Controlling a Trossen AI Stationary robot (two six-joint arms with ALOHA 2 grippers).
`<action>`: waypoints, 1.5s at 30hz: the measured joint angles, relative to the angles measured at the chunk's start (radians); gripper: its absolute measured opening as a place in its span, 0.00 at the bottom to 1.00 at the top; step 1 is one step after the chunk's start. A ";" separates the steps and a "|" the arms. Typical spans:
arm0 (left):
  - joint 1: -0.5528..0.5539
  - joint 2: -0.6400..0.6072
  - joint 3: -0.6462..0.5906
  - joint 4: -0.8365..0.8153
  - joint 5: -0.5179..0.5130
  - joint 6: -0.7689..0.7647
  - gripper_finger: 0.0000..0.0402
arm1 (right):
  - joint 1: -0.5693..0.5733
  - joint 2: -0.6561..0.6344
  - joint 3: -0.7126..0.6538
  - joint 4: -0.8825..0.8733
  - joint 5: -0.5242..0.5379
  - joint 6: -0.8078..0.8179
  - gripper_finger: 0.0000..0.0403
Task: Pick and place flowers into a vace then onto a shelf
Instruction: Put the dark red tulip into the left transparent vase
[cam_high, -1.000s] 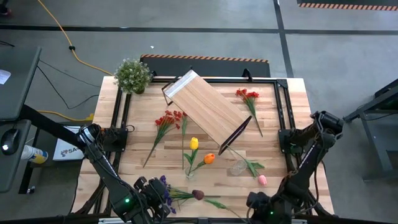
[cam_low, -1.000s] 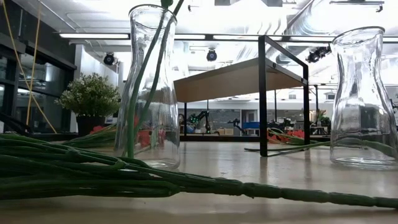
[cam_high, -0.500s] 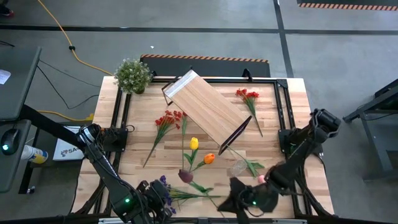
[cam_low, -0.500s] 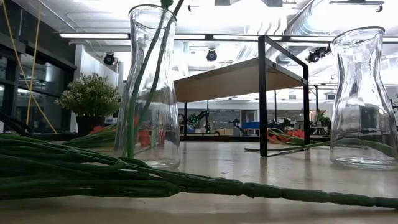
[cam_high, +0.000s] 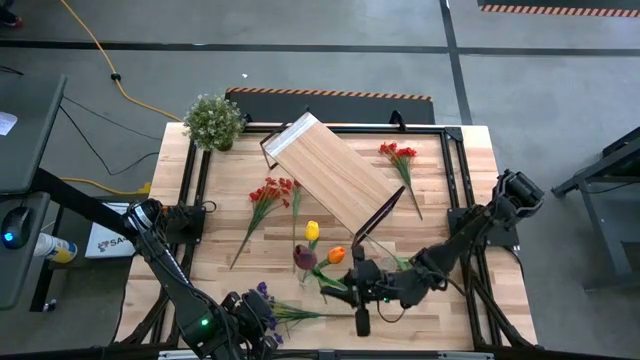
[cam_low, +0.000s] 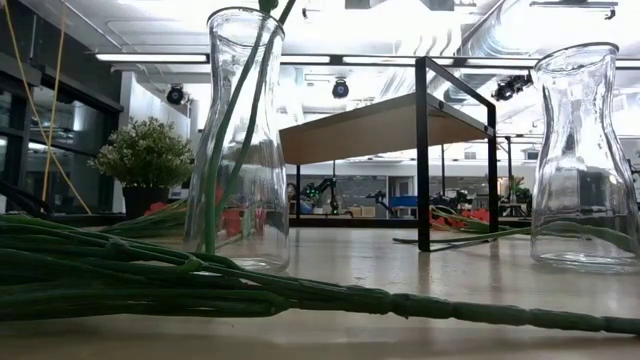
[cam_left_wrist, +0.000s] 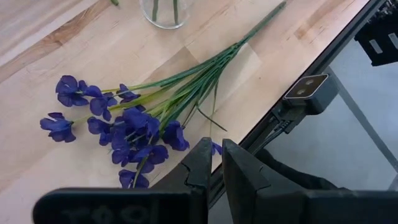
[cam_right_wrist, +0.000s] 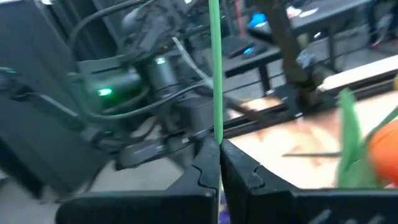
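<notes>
Your right gripper (cam_right_wrist: 219, 163) pinches a maroon tulip's (cam_high: 304, 258) green stem, its head over the vase (cam_low: 240, 140) by the yellow tulip (cam_high: 312, 231). Your left gripper (cam_left_wrist: 214, 163), nearly closed and empty, waits above the purple flowers (cam_left_wrist: 127, 127); the shelf (cam_high: 330, 178) stands behind.

We cannot see where the left claw (cam_high: 262, 338) ends in the high view; the arm's lower part runs off the near edge. In its wrist view the purple spray (cam_left_wrist: 118, 127) hides its lowest blossoms behind the fingers (cam_left_wrist: 200, 165). The right wrist view is smeared: the stem (cam_right_wrist: 216, 68) between the closed fingers (cam_right_wrist: 239, 168) leaves the frame at the top, and an orange bloom (cam_right_wrist: 384, 146) is cut by the edge. In the low view the left vase loses its flower heads above the frame.
</notes>
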 joint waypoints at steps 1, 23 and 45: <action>0.000 0.000 0.000 0.000 -0.001 0.000 0.18 | -0.007 0.002 0.000 0.001 0.010 -0.024 0.00; 0.000 0.000 0.000 -0.011 -0.005 -0.022 0.18 | -0.114 0.125 0.000 0.250 -0.083 -0.169 0.00; 0.000 0.000 0.000 -0.011 -0.013 -0.023 0.18 | -0.012 0.125 0.000 0.211 0.041 -0.184 0.00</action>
